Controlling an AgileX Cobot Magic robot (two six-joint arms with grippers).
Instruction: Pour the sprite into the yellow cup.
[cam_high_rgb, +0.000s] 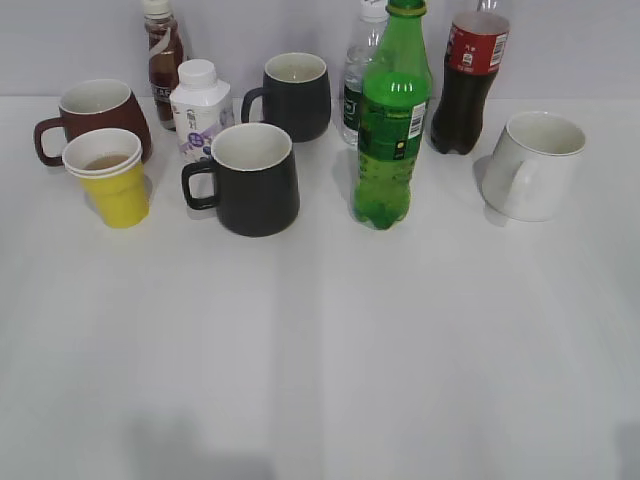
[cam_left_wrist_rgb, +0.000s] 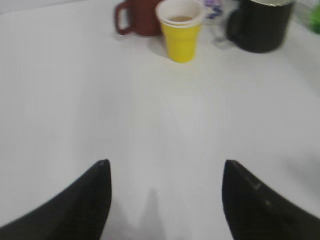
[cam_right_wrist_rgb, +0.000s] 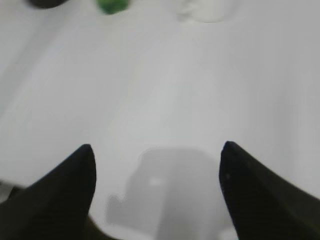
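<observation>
Pre-grasp: both hands wide, holding nothing.
Next: right hand (cam_right_wrist_rgb: 156, 172) takes sprite (cam_high_rgb: 392, 125), then yellow cup (cam_high_rgb: 112, 180).

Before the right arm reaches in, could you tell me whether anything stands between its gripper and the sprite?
Nothing visible does. In the right wrist view, only bare table lies between the open right gripper and the sprite. The white mug stands off to one side.

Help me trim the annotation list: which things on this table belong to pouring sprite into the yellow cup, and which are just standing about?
Job: sprite; yellow cup.

Bystanders: dark red mug; two black mugs; white mug; cola bottle; clear water bottle; small white bottle; brown drink bottle.
</observation>
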